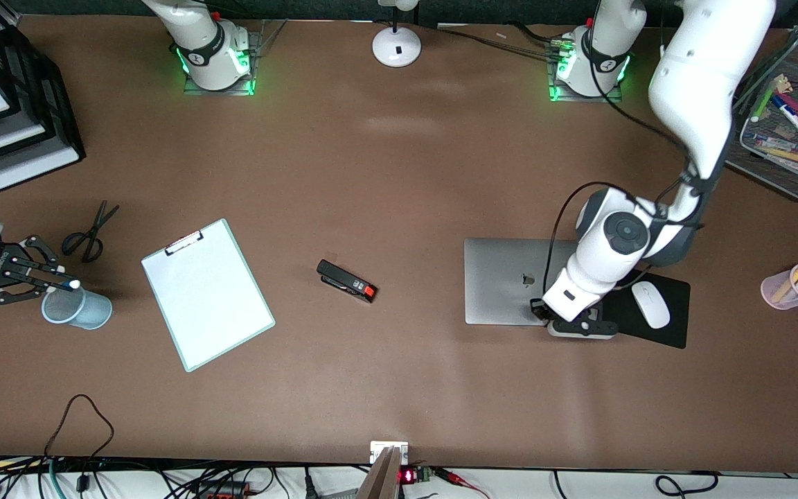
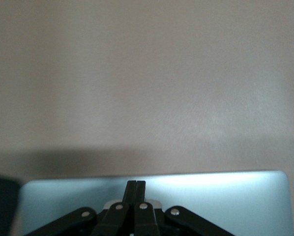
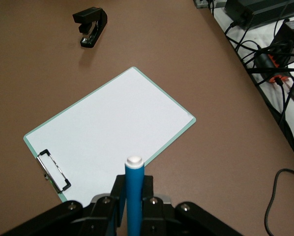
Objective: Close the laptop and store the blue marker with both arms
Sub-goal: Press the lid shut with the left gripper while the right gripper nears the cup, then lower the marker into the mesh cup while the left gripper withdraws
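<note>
The silver-grey laptop point(image 1: 506, 281) lies closed, lid up with its dark logo showing, toward the left arm's end of the table. My left gripper point(image 1: 572, 320) is shut and empty, its tips a little above the lid near the edge nearest the front camera; the left wrist view shows the closed fingers point(image 2: 136, 189) over the lid point(image 2: 225, 201). My right gripper point(image 1: 59, 283) is shut on the blue marker point(image 1: 70, 283), white end forward, well above the height of a light blue mesh cup point(image 1: 80, 310). The marker point(image 3: 135, 191) stands between my right gripper's fingers in the right wrist view.
A white mouse point(image 1: 650, 305) sits on a black mouse pad point(image 1: 672, 329) beside the laptop. A clipboard point(image 1: 206, 294), stapler point(image 1: 347, 281) and scissors point(image 1: 91, 232) lie on the table. A pink pen cup point(image 1: 790, 287), a mesh tray point(image 1: 790, 177) and paper trays point(image 1: 18, 132) stand at the ends.
</note>
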Robot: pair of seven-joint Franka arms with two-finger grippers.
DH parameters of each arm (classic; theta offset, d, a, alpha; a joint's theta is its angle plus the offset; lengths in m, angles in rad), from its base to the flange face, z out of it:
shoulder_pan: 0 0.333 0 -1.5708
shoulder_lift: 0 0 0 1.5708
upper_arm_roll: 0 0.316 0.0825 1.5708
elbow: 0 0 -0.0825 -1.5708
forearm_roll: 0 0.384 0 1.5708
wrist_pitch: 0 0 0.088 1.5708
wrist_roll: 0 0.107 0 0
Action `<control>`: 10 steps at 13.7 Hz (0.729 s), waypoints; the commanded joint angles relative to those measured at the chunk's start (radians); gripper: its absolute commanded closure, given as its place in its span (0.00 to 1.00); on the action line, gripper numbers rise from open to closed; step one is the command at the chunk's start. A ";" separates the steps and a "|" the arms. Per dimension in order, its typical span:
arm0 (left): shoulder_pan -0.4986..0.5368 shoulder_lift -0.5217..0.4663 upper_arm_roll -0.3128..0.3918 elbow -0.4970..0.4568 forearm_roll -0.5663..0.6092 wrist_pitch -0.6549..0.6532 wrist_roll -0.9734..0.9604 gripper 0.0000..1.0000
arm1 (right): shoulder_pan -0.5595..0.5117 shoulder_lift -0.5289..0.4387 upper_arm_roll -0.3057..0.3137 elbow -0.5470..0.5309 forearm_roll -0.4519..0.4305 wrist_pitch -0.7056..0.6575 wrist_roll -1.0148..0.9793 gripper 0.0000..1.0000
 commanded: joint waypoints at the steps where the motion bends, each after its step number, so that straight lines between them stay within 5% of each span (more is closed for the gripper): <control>1: -0.011 -0.151 -0.005 -0.020 0.030 -0.238 0.023 1.00 | -0.047 0.059 0.011 0.096 0.066 -0.080 -0.046 0.94; 8: 0.005 -0.382 -0.085 0.018 -0.054 -0.714 0.189 0.95 | -0.089 0.142 0.011 0.181 0.189 -0.126 -0.120 0.94; 9: 0.005 -0.405 -0.081 0.049 -0.080 -0.772 0.221 0.84 | -0.093 0.157 0.011 0.181 0.189 -0.143 -0.127 0.94; 10: 0.005 -0.418 -0.079 0.072 -0.083 -0.823 0.234 0.62 | -0.102 0.170 0.011 0.181 0.189 -0.153 -0.138 0.94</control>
